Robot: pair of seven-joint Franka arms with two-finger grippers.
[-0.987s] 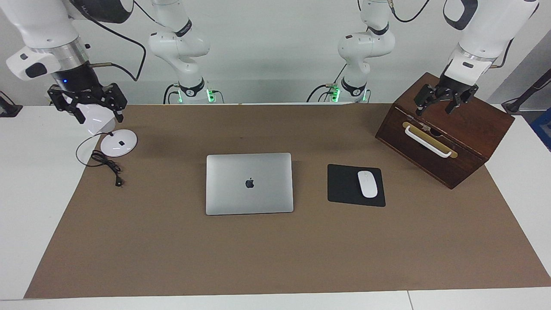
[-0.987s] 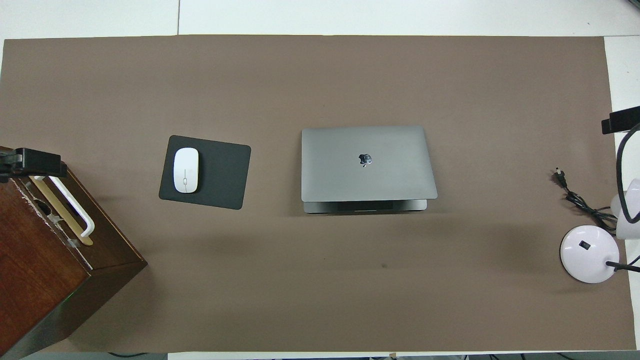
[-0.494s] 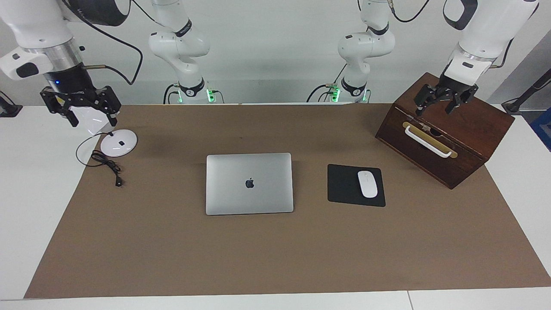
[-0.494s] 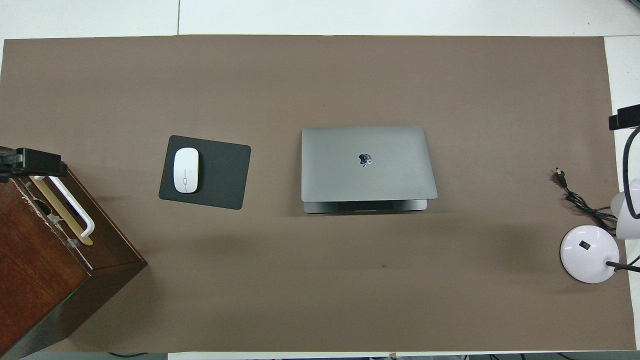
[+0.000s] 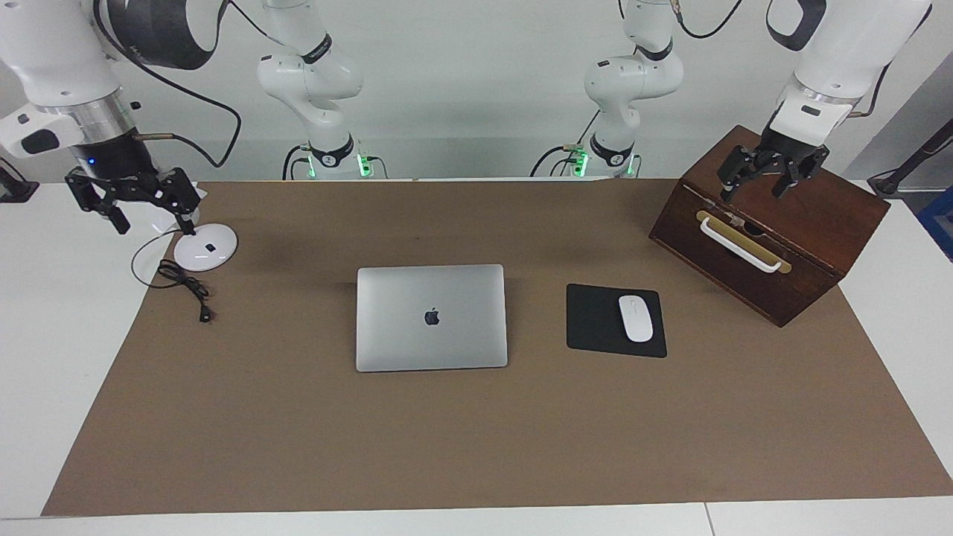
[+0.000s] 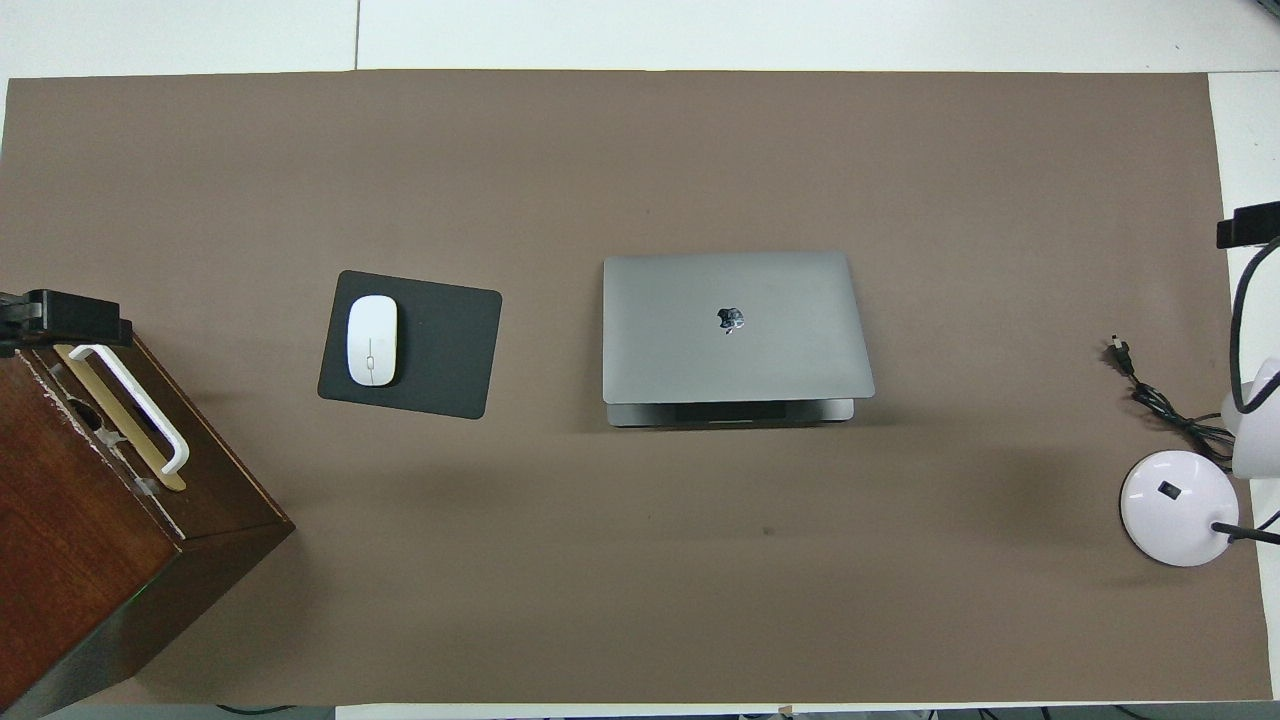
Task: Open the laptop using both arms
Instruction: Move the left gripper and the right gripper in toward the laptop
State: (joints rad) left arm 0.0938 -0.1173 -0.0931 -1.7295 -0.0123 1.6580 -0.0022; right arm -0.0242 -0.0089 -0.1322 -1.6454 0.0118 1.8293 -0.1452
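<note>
The silver-grey laptop [image 5: 431,316] lies on the middle of the brown mat with its apple logo up. Its lid is down or nearly so; in the overhead view [image 6: 735,325] a thin strip of its base shows under the lid's edge nearer to the robots. My left gripper [image 5: 752,190] hangs open and empty over the wooden box, far from the laptop; its tip shows in the overhead view [image 6: 65,318]. My right gripper [image 5: 153,216] hangs open and empty over the desk lamp's head, also far from the laptop; its tip is outside the overhead view [image 6: 1248,225].
A dark wooden box [image 5: 782,246] with a white handle [image 5: 741,246] stands at the left arm's end. A black mouse pad [image 5: 595,320] with a white mouse [image 5: 635,318] lies beside the laptop. A white lamp base [image 5: 205,246] and black cable [image 5: 186,286] sit at the right arm's end.
My right gripper has drifted outward toward the right arm's end of the table, off the lamp base. My left gripper has barely shifted. The laptop has not moved.
</note>
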